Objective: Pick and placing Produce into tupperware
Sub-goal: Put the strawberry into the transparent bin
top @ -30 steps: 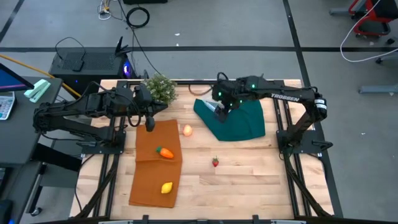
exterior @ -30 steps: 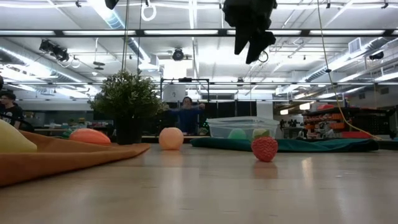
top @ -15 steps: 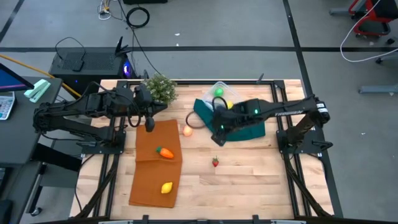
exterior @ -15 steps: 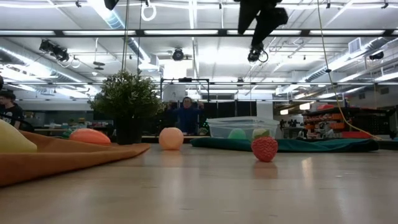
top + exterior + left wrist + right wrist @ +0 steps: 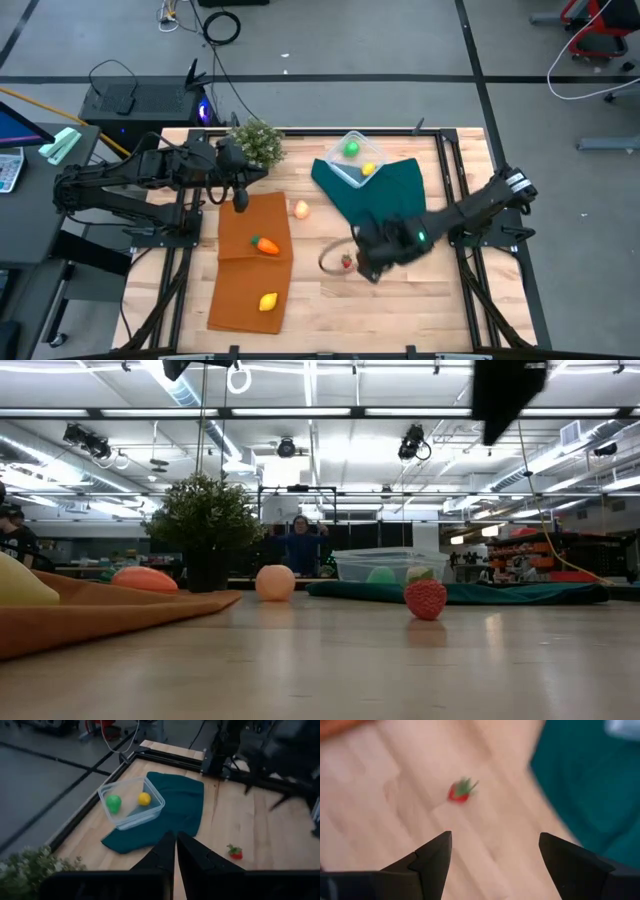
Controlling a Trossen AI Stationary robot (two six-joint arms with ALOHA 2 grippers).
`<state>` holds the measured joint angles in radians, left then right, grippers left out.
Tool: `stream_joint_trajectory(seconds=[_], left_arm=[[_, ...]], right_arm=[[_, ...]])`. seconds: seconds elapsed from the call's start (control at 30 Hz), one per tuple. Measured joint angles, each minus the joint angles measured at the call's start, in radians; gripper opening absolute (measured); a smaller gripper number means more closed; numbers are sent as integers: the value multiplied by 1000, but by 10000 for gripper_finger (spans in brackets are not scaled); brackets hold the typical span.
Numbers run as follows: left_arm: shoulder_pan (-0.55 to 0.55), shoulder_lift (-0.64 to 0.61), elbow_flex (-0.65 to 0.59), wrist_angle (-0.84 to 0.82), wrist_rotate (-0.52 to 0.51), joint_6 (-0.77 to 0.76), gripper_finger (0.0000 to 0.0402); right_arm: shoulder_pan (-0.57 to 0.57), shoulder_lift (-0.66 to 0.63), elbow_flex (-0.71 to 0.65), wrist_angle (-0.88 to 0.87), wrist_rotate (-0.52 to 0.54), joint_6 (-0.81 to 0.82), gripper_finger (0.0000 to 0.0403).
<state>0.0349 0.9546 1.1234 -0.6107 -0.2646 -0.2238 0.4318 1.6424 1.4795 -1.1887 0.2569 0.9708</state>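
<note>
A small red strawberry (image 5: 347, 262) lies on the bare wood; it also shows in the right wrist view (image 5: 461, 791) and low view (image 5: 425, 599). My right gripper (image 5: 365, 258) hovers open just beside and above it (image 5: 495, 836). The clear tupperware (image 5: 355, 158) rests on the dark green cloth (image 5: 390, 200) and holds a green ball (image 5: 351, 148) and a lemon (image 5: 368, 169). A peach ball (image 5: 301, 209) sits on the wood. A carrot (image 5: 265, 245) and a second lemon (image 5: 268, 301) lie on an orange cloth (image 5: 250, 270). My left gripper (image 5: 240, 198) waits, shut (image 5: 175, 840), over that cloth's far end.
A bushy potted plant (image 5: 257, 142) stands at the table's far edge, left of the tupperware. Bare wood lies around the strawberry and toward the near edge. Metal frame rails (image 5: 470, 290) run along the table's left and right sides. A person (image 5: 298, 545) stands in the room beyond.
My right gripper has swung from above the tupperware toward the table's near edge, passing over the green cloth, and now hangs by the strawberry. The tupperware, covered by the arm a second ago, shows fully. No object has moved.
</note>
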Motion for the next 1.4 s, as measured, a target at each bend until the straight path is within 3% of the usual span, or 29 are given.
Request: stream_joint_trajectory(seconds=[0.27,0.7,0.87,1.03,1.27,1.4], left_arm=[[0,0,0,1,0,-131,25],[0,0,0,1,0,-164,17],[0,0,0,0,0,-153,20],[0,1,0,-17,1,-123,27],[0,1,0,-48,0,-120,25],[0,1,0,-69,1,-120,19]], right_arm=[[176,0,-97,72,81,177,268],[279,0,-324,452,82,492,268],[198,0,-402,519,61,522,272],[62,0,-460,619,-72,521,299],[-77,0,-462,670,-160,495,352],[-121,18,-452,697,-160,494,363]])
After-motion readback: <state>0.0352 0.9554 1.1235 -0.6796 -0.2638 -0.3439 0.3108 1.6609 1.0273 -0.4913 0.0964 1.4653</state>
